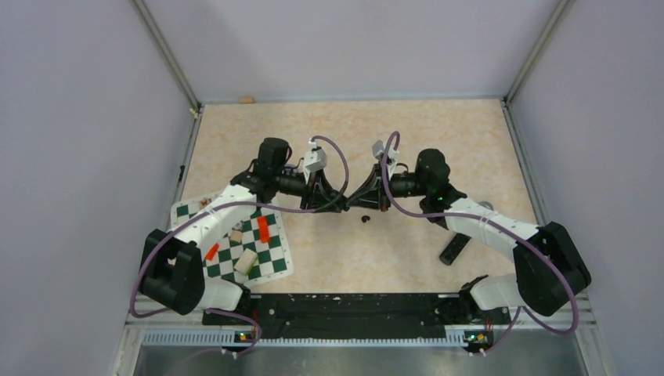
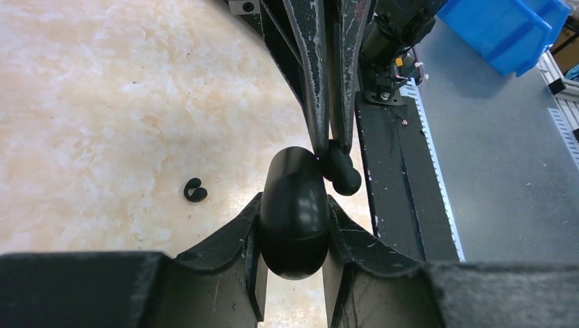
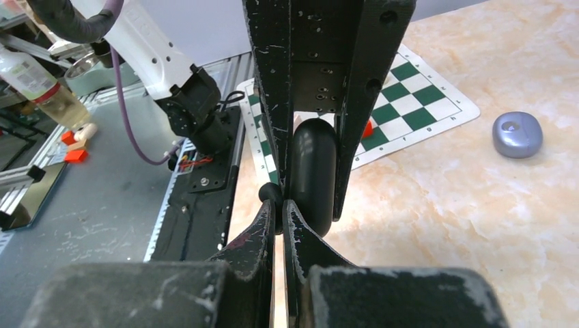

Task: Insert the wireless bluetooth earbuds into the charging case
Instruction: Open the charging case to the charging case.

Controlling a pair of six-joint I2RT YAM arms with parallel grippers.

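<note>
My left gripper (image 2: 295, 201) is shut on the charging case (image 2: 293, 225), a smooth black oval with a seam round it; its lid does not show. The case hangs above the table's middle. My right gripper (image 3: 278, 205) comes from the opposite side, shut on one small black earbud (image 3: 270, 192). That earbud (image 2: 343, 174) rests against the case's (image 3: 314, 171) far end. A second black earbud (image 2: 195, 190) lies loose on the table (image 1: 365, 218), just below where my left gripper (image 1: 338, 202) and right gripper (image 1: 362, 200) meet.
A green-and-white chessboard mat (image 1: 270, 258) with red and pale pieces lies front left. A long black cylinder (image 1: 456, 248) lies front right. A lavender-grey pebble-shaped object (image 3: 517, 134) sits beyond the mat. The black base rail (image 1: 352, 305) runs along the near edge.
</note>
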